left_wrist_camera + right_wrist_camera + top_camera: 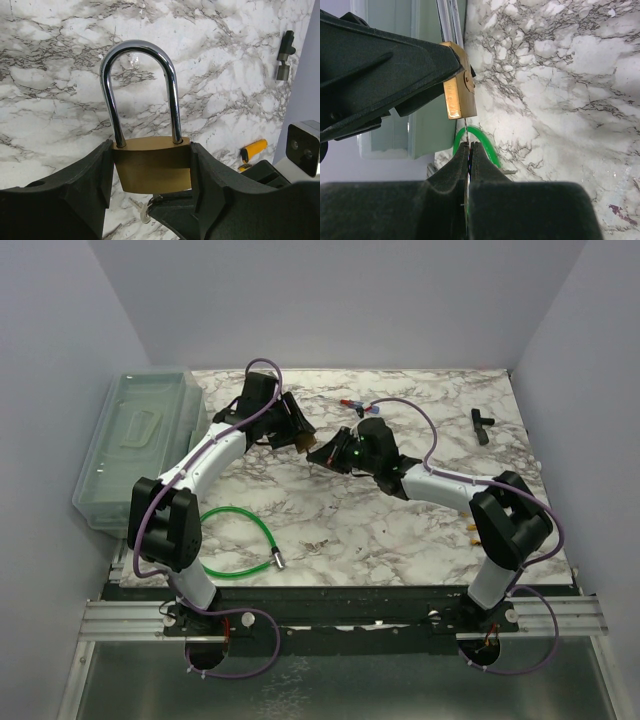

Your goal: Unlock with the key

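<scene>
Brass padlock (152, 167) sits clamped between the left gripper's (150, 187) fingers; just beneath the padlock, the right gripper (469, 150), pressed together, pinches the thin key (465, 131) at its underside.

I see both grippers, left (297, 430) and right (322, 451), meeting at a brass padlock (303, 441) above the marble table (420, 530).
</scene>
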